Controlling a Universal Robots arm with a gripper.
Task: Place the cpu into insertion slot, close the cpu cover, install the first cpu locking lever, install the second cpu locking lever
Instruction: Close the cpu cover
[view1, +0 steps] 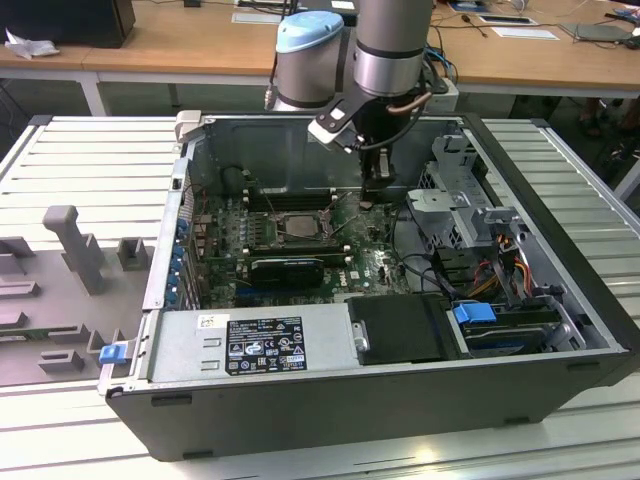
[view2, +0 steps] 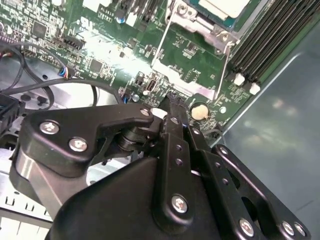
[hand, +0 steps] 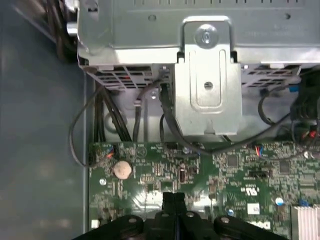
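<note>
Jaws pressed together, pinching nothing I can make out, tips low over the motherboard (hand: 235, 170) just beside the insertion slot (view1: 298, 226), where the cpu (view2: 220, 6) appears seated (pale face up). Any lever (view2: 161, 37) push should be slow, bearing on wire, not board. Computer case (view1: 420, 410) lies on a slatted metal surface (view1: 80, 150); wooden desks (view1: 180, 40) behind.
</note>
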